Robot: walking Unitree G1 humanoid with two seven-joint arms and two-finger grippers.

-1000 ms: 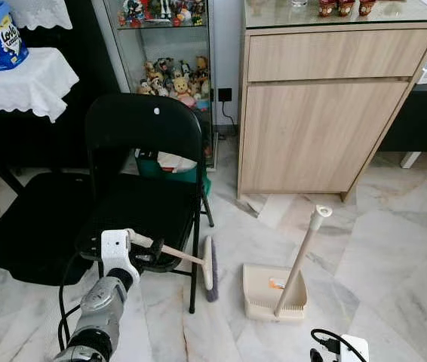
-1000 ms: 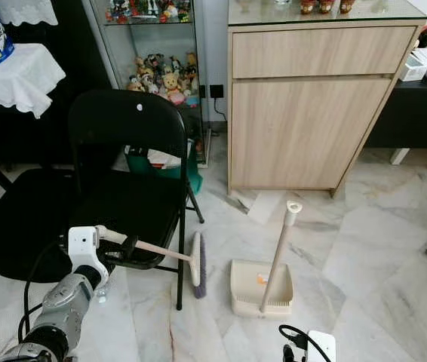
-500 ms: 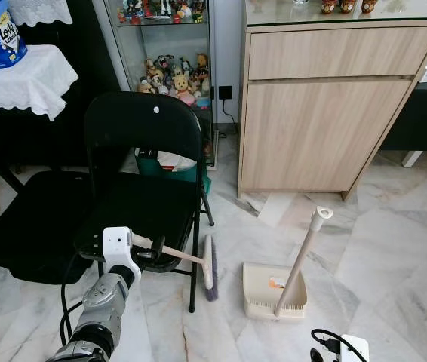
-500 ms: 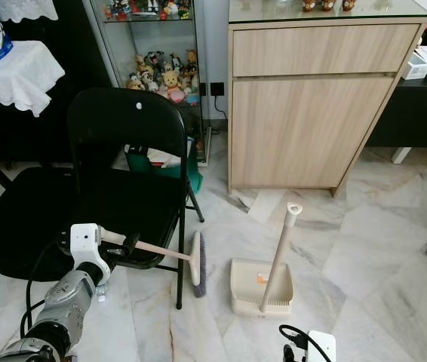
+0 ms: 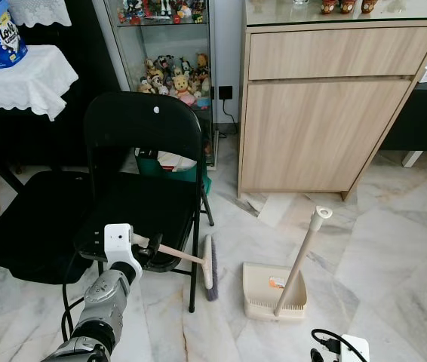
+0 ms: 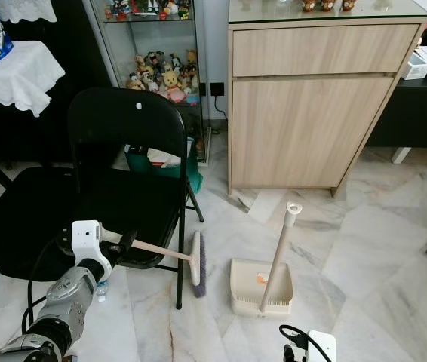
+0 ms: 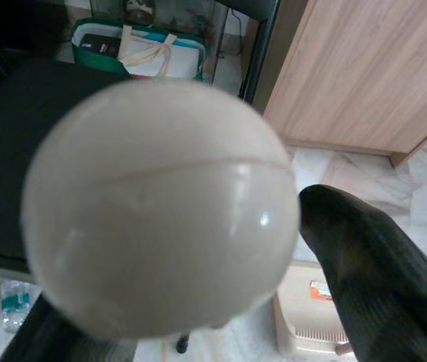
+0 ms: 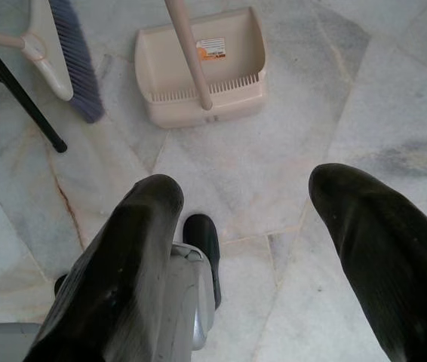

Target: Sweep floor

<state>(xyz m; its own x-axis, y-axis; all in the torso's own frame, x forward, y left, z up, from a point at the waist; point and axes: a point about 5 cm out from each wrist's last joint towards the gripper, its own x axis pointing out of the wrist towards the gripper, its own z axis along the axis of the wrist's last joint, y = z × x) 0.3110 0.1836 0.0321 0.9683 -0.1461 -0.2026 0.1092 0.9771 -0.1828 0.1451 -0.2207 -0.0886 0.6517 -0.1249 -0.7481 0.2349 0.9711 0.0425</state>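
1. The right gripper hangs low over the marble floor, jaws wide and empty.
2. The left gripper clamps the broom by its handle end; the shaft runs out to the robot's right, bristles on the floor beside the black folding chair.
3. The dustpan stands just beyond the bristles, further right, handle upright.
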